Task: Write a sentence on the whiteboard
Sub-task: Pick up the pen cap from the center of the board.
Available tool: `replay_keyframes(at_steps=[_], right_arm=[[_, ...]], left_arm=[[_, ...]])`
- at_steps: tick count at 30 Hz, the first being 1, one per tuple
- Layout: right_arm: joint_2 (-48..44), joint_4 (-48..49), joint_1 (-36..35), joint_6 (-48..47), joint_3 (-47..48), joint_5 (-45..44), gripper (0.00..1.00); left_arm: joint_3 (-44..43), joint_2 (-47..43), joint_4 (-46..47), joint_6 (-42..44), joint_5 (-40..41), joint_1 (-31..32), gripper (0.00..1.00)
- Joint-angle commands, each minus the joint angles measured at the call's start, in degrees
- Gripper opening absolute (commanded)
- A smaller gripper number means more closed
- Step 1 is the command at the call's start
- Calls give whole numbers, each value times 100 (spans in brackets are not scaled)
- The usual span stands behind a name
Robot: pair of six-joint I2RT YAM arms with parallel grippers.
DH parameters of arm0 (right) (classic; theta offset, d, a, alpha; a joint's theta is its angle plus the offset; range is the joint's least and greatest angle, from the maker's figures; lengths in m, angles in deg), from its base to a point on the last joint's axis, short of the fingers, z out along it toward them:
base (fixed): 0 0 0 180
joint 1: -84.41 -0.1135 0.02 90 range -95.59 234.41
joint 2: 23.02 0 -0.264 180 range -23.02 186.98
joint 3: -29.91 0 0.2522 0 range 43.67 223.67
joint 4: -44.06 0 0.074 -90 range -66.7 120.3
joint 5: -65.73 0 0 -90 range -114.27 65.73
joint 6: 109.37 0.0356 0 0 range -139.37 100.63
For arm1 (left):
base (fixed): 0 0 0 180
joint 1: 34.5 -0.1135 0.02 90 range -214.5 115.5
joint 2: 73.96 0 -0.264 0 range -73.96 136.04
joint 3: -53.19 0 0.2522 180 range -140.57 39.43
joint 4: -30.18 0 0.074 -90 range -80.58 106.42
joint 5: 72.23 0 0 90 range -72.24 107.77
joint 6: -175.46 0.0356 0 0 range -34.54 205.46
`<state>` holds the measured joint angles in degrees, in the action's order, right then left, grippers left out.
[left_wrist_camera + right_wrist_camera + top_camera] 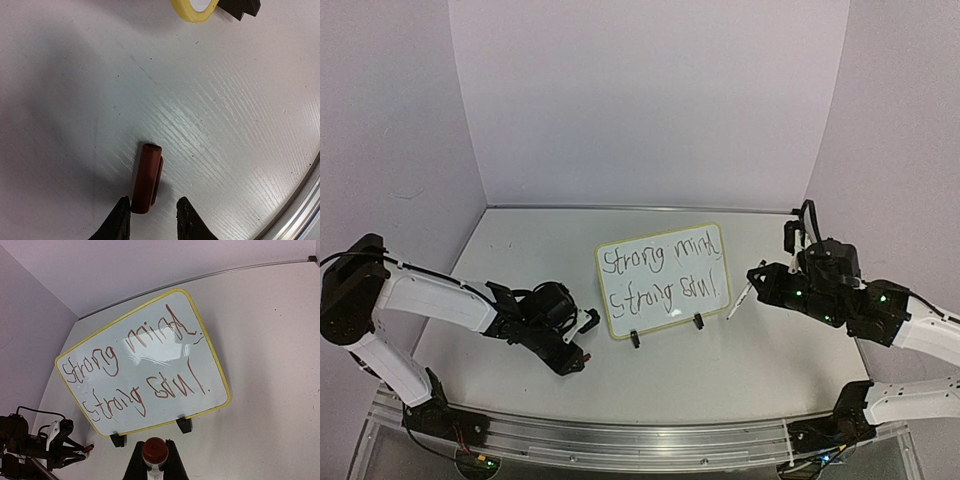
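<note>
Whiteboard [665,277] writing looks done to me. The right claw [155,466] is clamped on the marker [155,451] and holds it just off the board's right edge, tip angled down, clear of the ink. The left claw [152,220] is parted narrowly around the near end of the red cap [147,177] lying flat, probably lined up to grab it. The board stands propped mid-tabletop [720,370], and the sentence [135,370] reads roughly "Strong mind / Strong soul".

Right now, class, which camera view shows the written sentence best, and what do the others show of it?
Right wrist: the sentence fills much of the frame, both lines large on the whiteboard. Top external shows it whole but small. Left wrist shows only the board's yellow corner, no writing.
</note>
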<state>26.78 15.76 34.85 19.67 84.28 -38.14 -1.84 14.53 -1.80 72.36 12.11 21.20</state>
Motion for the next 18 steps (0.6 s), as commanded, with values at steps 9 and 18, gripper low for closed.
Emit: replay_keyframes(at_steps=[9, 18], right_arm=[[-135, -17, 21, 76, -82, -157, 0], [-190, -39, 21, 127, -79, -127, 0]], left_arm=[[-328, 184, -82, 62, 153, -16, 26], [-285, 227, -71, 12, -54, -15, 17]])
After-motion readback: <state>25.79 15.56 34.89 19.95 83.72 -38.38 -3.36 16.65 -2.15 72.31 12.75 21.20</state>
